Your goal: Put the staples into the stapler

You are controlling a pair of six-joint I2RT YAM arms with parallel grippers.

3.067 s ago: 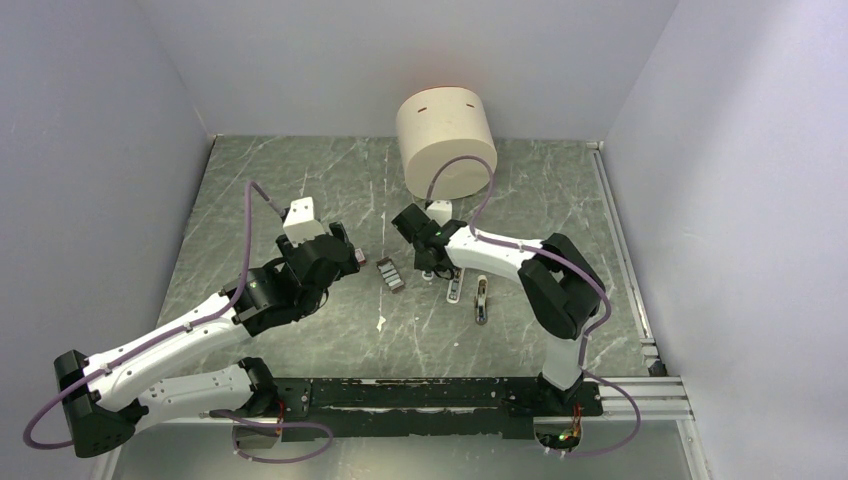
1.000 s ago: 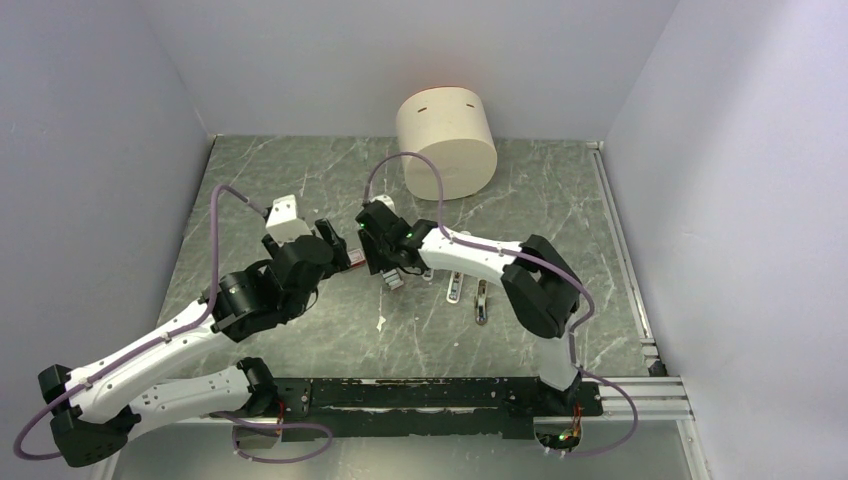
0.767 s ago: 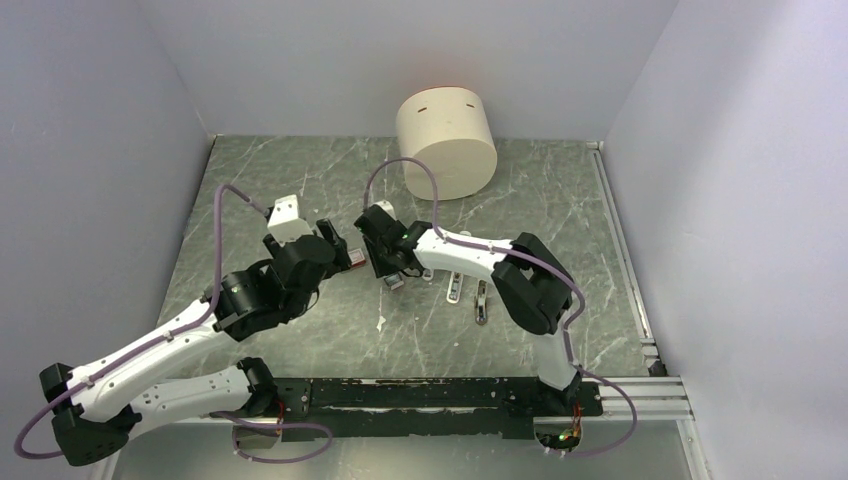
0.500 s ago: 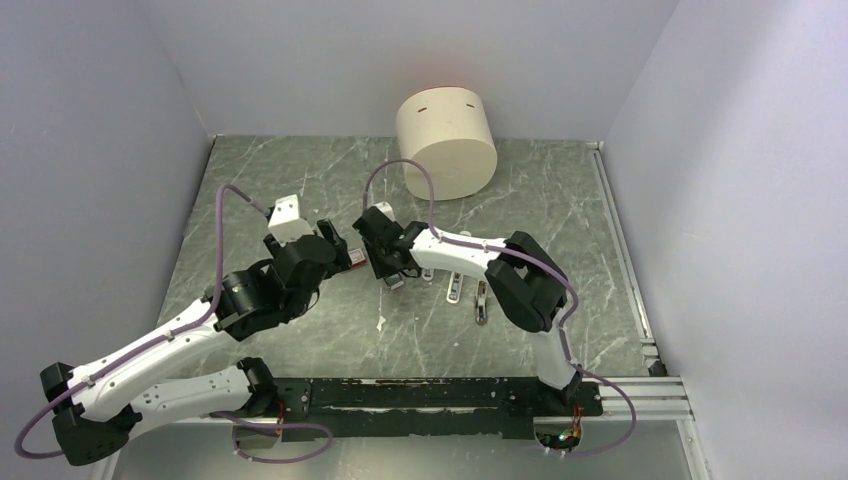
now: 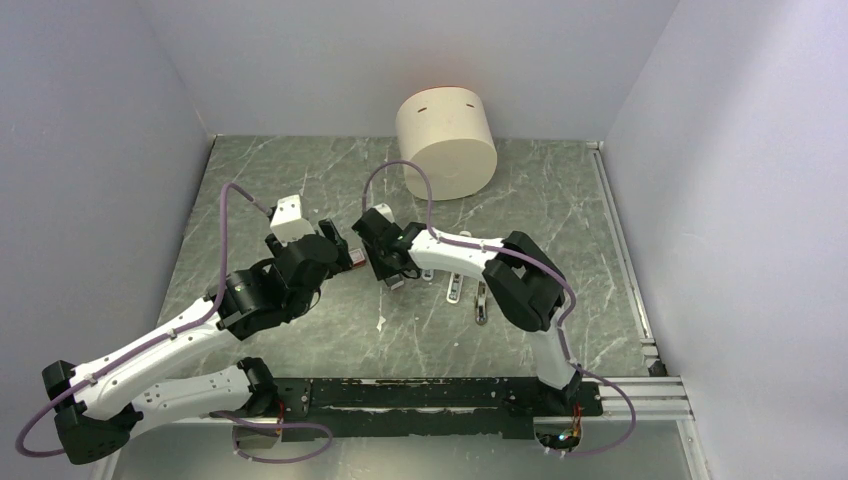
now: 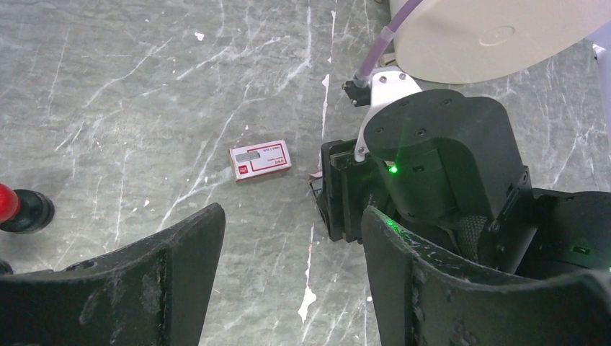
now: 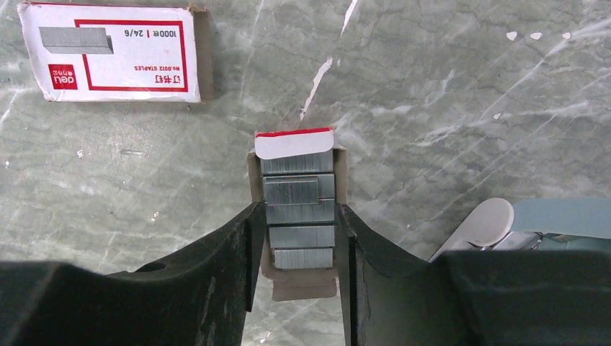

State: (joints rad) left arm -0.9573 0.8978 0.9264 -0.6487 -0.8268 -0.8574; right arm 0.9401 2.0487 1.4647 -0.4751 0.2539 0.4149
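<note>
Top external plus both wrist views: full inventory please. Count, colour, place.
staple box sleeve: 1, red-and-white, flat on the table between the two arms
staple tray: 1, grey staple blocks in cardboard, red-and-white tab, between the right fingers
stapler: 1, white slim bar, on the table right of the tray
darker bar piece: 1, beside the stapler
pale blue piece: 1, cut off at the right wrist view's edge
cylinder: 1, cream, far middle
knob: 1, red-capped black, left wrist view's left edge
table: 1, grey-green marbled
left end effector: open, empty
right end effector: part open over the staple tray
</note>
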